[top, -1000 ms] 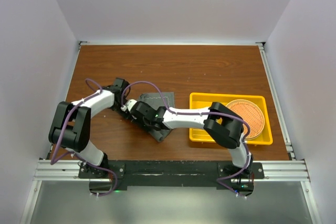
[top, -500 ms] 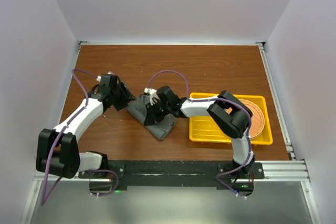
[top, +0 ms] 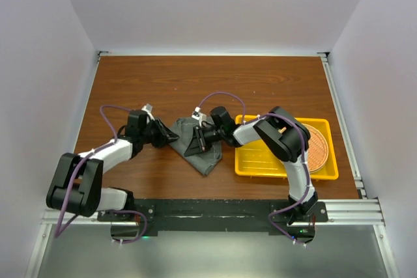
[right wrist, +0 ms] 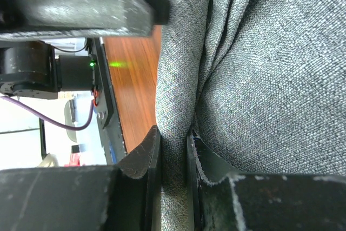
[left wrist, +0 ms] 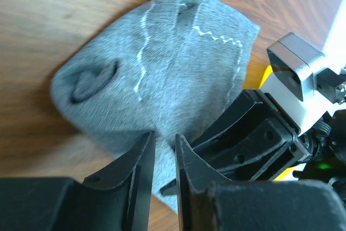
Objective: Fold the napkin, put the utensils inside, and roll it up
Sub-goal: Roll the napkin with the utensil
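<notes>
Bunching into a rumpled wedge, the napkin (top: 206,158) had lost the flat, squared panel that lay along its far side a second before. It sat on the table (top: 195,83) just left of the yellow tray (top: 287,175), pale stitching wandering across its folds.

Both arms had shifted as well. They had been close together over the cloth. Now the left gripper (top: 171,137) was at the napkin's left edge, and the right gripper (top: 193,146) had drawn back to reach in from the tray side.

In its own wrist view the right gripper (right wrist: 173,131) was clamped on a raised ridge of the napkin (right wrist: 259,52), with grey cloth filling the slit between its fingers. The left gripper (left wrist: 165,137) stood with only a narrow gap at the napkin's (left wrist: 178,63) near edge. I could not tell whether any cloth was caught in that gap.

The utensils showed in no view (a lump under the cloth might have been one, though that was only a guess). I judged the task to be mid-way — the cloth gathered rather than neatly folded, and no tidy roll yet. The woven mat (top: 314,145) lay in the tray.
</notes>
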You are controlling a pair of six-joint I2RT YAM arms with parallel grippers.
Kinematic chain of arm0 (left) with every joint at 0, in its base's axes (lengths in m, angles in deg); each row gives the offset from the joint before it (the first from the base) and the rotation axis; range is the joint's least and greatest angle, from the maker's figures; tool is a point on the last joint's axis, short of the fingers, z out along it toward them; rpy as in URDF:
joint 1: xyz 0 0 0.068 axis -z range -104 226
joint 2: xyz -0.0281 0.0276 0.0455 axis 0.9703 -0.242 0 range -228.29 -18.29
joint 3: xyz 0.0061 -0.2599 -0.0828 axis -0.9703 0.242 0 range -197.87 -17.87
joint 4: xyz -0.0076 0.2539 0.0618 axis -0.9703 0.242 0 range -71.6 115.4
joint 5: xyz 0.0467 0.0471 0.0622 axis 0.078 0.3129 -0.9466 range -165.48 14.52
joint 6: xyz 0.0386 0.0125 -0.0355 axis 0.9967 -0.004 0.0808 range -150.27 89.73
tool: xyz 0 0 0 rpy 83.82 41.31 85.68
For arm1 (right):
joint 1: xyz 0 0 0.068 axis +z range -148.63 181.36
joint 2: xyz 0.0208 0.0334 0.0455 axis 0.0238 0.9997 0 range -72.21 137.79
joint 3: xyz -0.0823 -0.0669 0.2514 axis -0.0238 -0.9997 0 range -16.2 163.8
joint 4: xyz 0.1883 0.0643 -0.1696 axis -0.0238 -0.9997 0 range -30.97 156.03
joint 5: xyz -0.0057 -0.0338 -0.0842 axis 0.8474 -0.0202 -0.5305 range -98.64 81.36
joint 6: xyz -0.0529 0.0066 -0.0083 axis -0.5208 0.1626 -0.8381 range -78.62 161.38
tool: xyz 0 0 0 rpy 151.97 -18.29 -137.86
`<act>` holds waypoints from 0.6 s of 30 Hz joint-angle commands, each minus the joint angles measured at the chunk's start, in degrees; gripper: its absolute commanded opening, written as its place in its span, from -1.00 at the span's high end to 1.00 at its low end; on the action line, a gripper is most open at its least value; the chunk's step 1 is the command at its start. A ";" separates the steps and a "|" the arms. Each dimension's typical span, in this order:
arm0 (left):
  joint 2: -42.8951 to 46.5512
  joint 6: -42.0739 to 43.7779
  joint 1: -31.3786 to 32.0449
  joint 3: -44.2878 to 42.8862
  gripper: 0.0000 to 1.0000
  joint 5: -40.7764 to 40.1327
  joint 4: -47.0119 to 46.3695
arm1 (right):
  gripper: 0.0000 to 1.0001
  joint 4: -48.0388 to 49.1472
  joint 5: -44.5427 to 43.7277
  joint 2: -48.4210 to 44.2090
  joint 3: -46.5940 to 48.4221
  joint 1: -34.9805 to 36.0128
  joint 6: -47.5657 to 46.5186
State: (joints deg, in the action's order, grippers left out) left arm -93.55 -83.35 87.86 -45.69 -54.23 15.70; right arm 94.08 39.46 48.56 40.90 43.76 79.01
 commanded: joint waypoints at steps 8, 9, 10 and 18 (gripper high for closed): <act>-12.44 2.19 1.33 1.44 0.59 3.00 -11.81 | 0.89 -31.09 -16.97 2.28 1.78 -0.12 -13.80; -12.80 3.23 1.33 1.88 0.60 2.91 -11.98 | 0.82 -32.78 -17.77 1.75 2.66 -0.12 -15.29; -13.15 3.42 1.41 3.02 0.61 2.74 -12.33 | 0.76 -34.45 -18.82 0.44 4.32 -0.12 -15.82; -19.39 3.16 2.12 9.09 0.74 3.09 -21.54 | 0.23 -47.29 -24.88 -4.84 12.93 1.55 -20.04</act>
State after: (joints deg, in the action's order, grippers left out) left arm -107.98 -83.54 89.12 -41.18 -49.20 -8.10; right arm 63.77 29.34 44.36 51.57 45.26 66.14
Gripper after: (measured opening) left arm 0.138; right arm 0.332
